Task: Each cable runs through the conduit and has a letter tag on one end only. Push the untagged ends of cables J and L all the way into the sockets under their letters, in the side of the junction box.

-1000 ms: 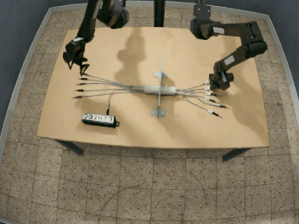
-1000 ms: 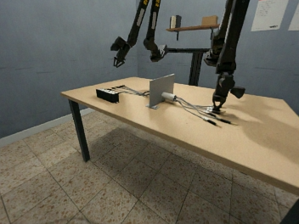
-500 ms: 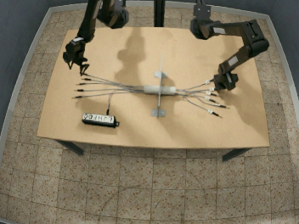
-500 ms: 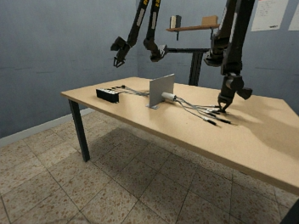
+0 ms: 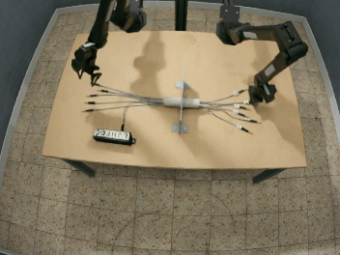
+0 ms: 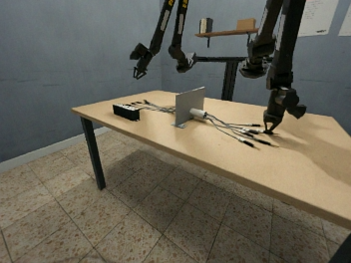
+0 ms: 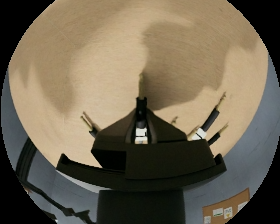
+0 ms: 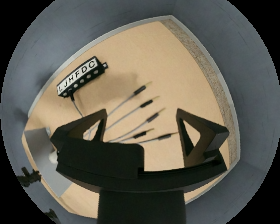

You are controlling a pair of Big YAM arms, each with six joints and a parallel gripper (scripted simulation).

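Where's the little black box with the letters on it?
The junction box sits, in the top view, on the table's left, near the front edge, just below the loose untagged cable ends.

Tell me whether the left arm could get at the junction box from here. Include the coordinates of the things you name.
Probably not: the upright panel (image 5: pixel 182 119) (image 6: pixel 184 107) (image 8: pixel 41 150) stands between it and the junction box (image 5: pixel 112 137) (image 6: pixel 126 113) (image 8: pixel 80 79), and the left gripper (image 5: pixel 250 101) (image 6: pixel 269 131) (image 7: pixel 141 101) is shut on a tagged cable end (image 5: pixel 246 101) (image 6: pixel 257 131) (image 7: pixel 141 84).

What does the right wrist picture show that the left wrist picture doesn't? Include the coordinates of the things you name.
Only the right wrist view shows the long black junction box (image 5: pixel 113 136) (image 6: pixel 126 113) (image 8: pixel 82 76) with white letter labels, and cable ends without tags.

Only the left wrist view shows white tags on cables, one cable's black plug (image 7: pixel 141 104) being held by the left gripper (image 5: pixel 262 100) (image 6: pixel 269 130) (image 7: pixel 141 102).

Both show the tan tabletop (image 5: pixel 140 152) (image 6: pixel 165 131) (image 7: pixel 100 45) (image 8: pixel 135 55).
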